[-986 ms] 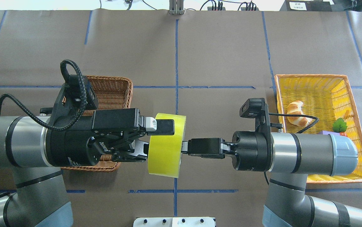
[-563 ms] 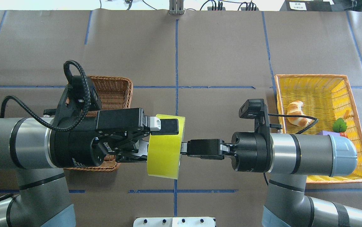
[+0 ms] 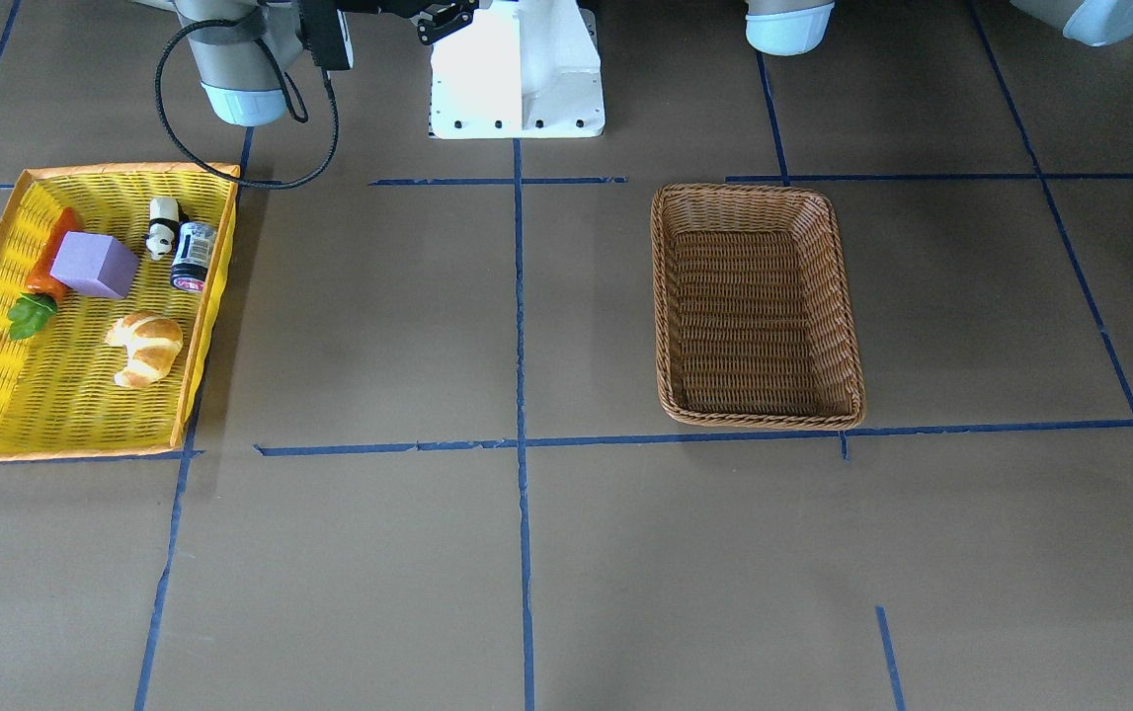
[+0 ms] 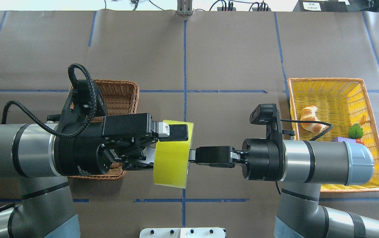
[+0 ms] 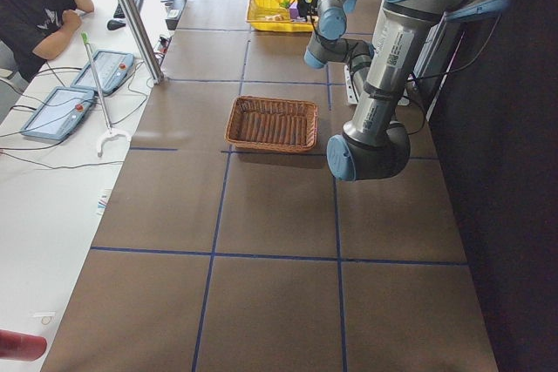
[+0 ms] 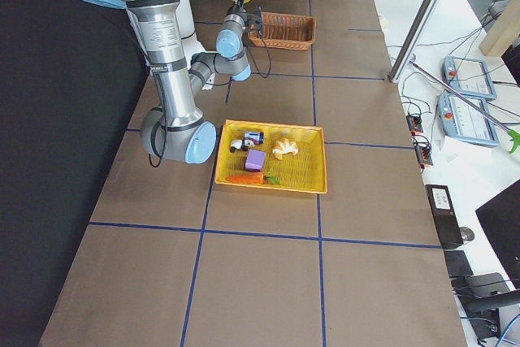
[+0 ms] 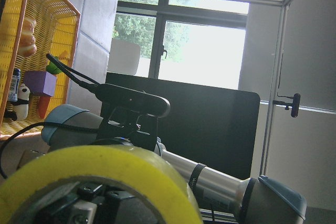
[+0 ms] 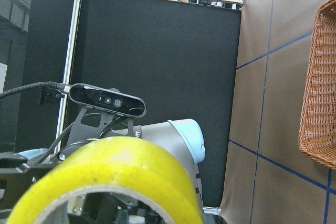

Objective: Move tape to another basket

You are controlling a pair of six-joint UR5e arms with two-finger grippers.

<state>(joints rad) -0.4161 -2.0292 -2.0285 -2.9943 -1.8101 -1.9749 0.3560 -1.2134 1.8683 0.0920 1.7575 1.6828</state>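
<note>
The yellow tape roll (image 4: 171, 162) hangs in mid-air over the table's middle, between my two grippers. My right gripper (image 4: 192, 155) is shut on the roll's right-hand wall and holds it up. My left gripper (image 4: 169, 147) is open, one finger (image 4: 177, 131) lying over the roll's far rim, the other low on its left side. The tape fills the bottom of the left wrist view (image 7: 105, 163) and the right wrist view (image 8: 121, 166). The brown wicker basket (image 4: 120, 96) lies empty under my left wrist, seen whole in the front view (image 3: 759, 306).
The yellow basket with the orange rim (image 4: 341, 81) sits at the right, holding a croissant (image 4: 310, 119), a purple cube (image 3: 92, 265), a carrot, a small can and a panda figure. The white robot base (image 3: 517, 79) stands at the near edge.
My left gripper has moved right, its upper finger now further over the tape. The roll and my right gripper have barely moved. Finger spacing looks the same.
</note>
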